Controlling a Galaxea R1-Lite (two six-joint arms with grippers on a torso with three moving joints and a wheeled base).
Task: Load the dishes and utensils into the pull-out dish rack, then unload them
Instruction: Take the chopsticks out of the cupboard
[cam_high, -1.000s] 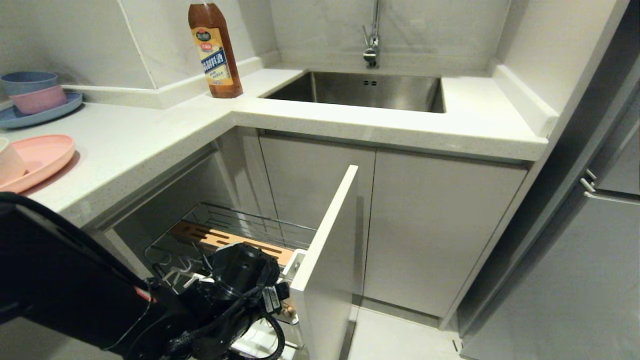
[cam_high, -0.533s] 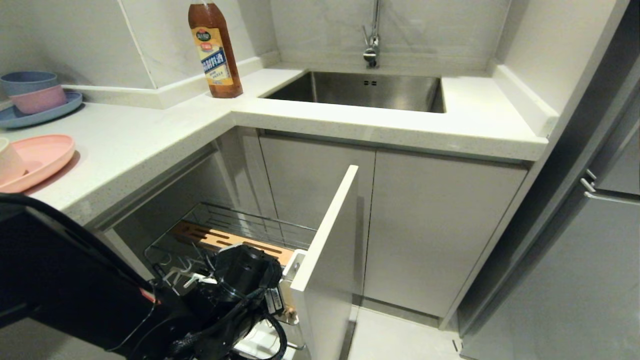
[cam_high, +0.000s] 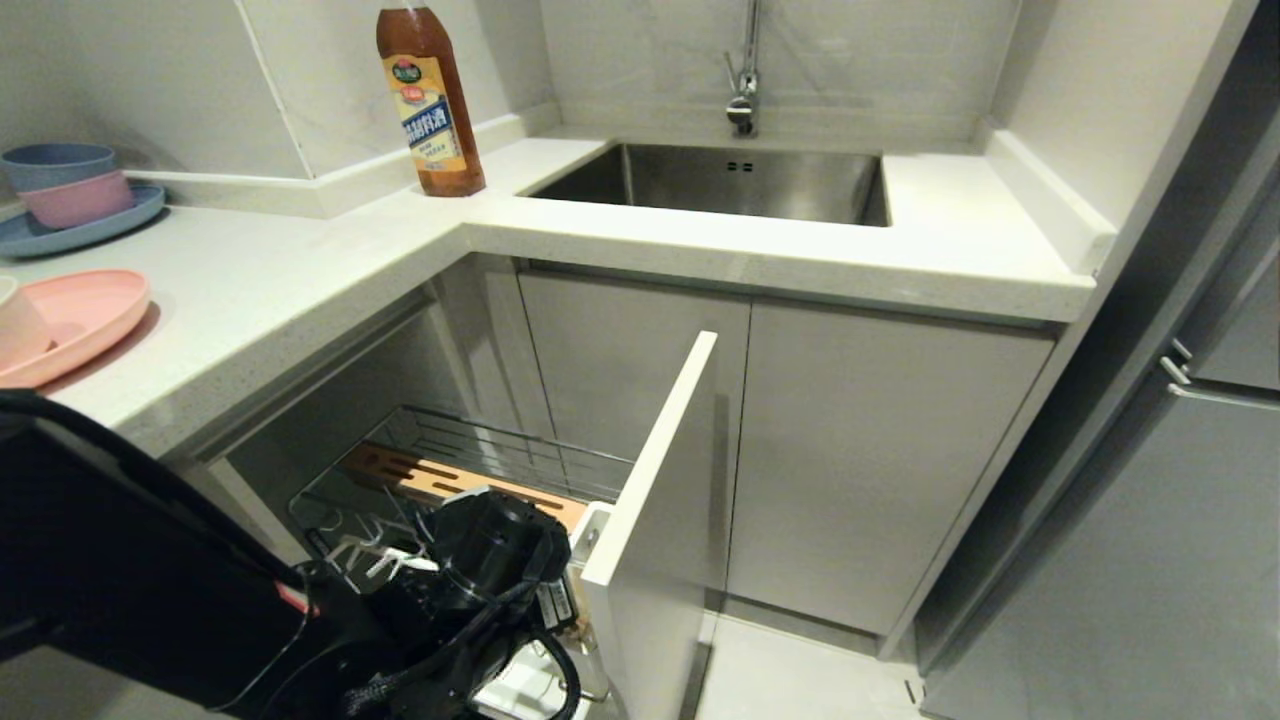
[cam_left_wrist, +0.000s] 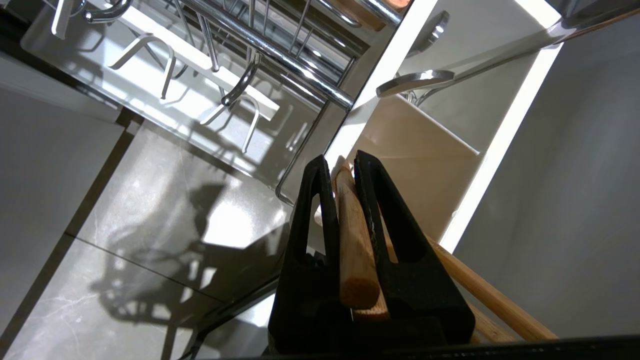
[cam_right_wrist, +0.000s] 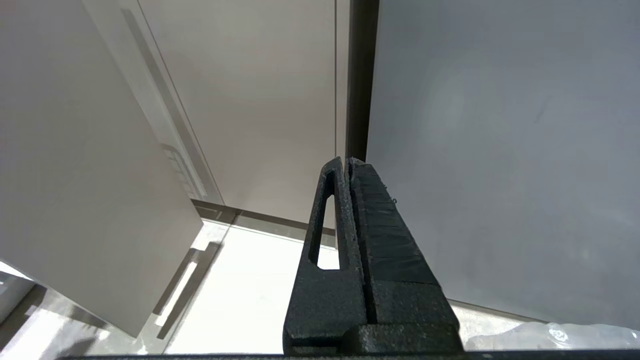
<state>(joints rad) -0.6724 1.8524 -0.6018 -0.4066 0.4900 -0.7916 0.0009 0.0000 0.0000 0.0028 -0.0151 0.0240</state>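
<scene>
Left gripper (cam_left_wrist: 342, 170): now clamped on the chopsticks (cam_left_wrist: 352, 235), no longer spread wide.
Left arm: barely shifts.

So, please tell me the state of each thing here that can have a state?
Pull-out dish rack: pulled out, open.
Left claw: shut on the chopsticks.
Chopsticks: gripped, over the utensil cup.
Utensil cup: holds a metal utensil.
Right claw: shut, empty, parked.
Pink plate: on the counter, not loaded.
Bottle: upright.
Sink: empty, tap off.
</scene>
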